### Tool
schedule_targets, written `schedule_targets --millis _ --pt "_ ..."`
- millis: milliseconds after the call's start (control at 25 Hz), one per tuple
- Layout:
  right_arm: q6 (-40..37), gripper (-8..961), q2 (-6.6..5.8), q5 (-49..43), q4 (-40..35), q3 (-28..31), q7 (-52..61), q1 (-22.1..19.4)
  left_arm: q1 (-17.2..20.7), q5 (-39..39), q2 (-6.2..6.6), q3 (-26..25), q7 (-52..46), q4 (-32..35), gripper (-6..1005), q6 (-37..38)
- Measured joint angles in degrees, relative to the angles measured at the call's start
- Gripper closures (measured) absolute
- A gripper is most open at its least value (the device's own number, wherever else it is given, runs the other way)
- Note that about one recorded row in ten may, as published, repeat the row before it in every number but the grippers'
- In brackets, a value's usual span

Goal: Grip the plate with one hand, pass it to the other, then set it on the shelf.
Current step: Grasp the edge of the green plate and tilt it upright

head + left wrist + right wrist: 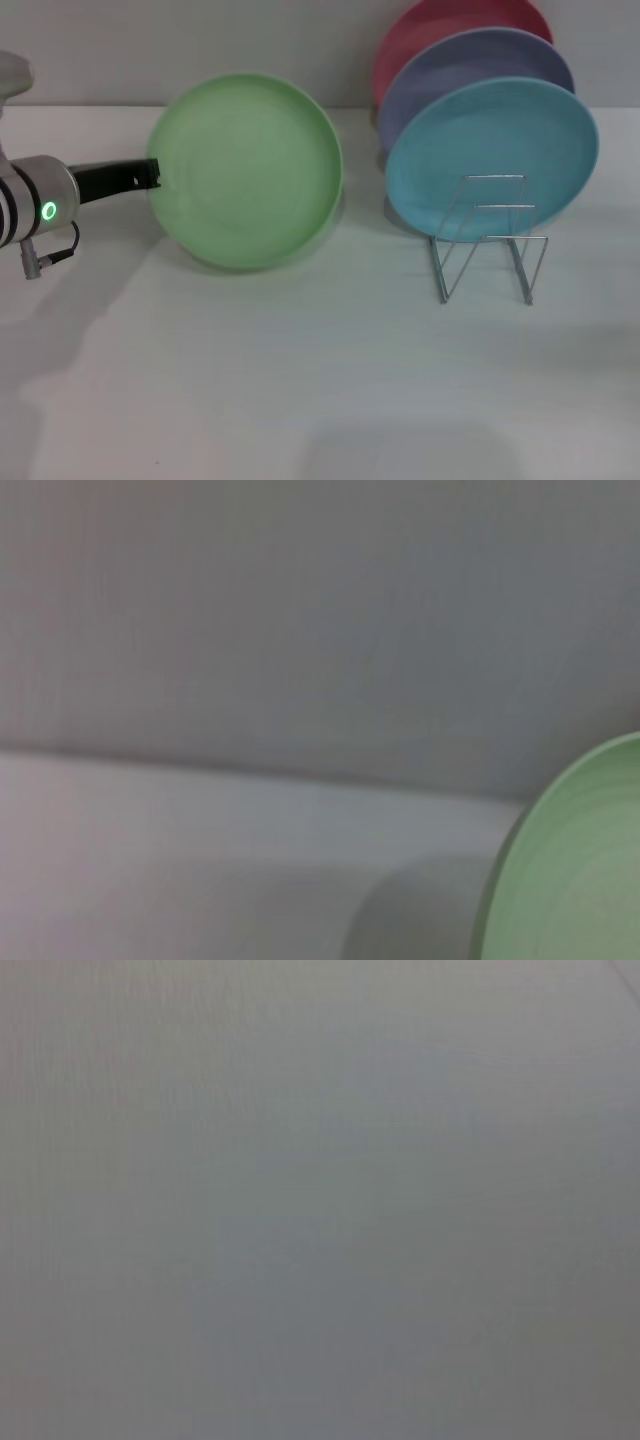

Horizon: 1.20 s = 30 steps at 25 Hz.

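One green plate (250, 170) tilted in left tool's (152, 174) grip; three racked plates (490, 160).

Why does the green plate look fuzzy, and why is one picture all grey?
Head view: the green plate, held at its edge by the left gripper, looks smeared along its right rim, with a soft shadow beneath. Right wrist view: only plain grey, nothing recognisable.

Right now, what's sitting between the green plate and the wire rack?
Nothing: in the head view, bare white table separates the green plate, held by the left gripper, from the wire rack.
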Motion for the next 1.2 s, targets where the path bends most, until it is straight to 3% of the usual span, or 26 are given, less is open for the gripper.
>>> schedule_targets --millis 280,720,920,1200 --pt "1.11 257 0.08 -0.02 0.25 -0.78 -0.05 -0.18 3.19 -9.22 -0.01 5.29 10.43 -2.56 963 14.75" --pt "1.49 257 0.18 -0.02 0.7 -0.79 -0.24 -0.79 6.02 -9.34 0.28 23.4 10.98 -4.24 961 47.82" --pt "1.96 257 0.18 -0.02 0.69 -0.79 -0.25 -0.83 6.51 -3.88 0.34 30.05 5.98 -6.2 960 59.11" --pt "1.98 256 0.12 -0.01 0.58 -0.79 -0.27 -0.95 5.44 10.82 0.19 34.86 -12.97 -15.23 959 73.3"
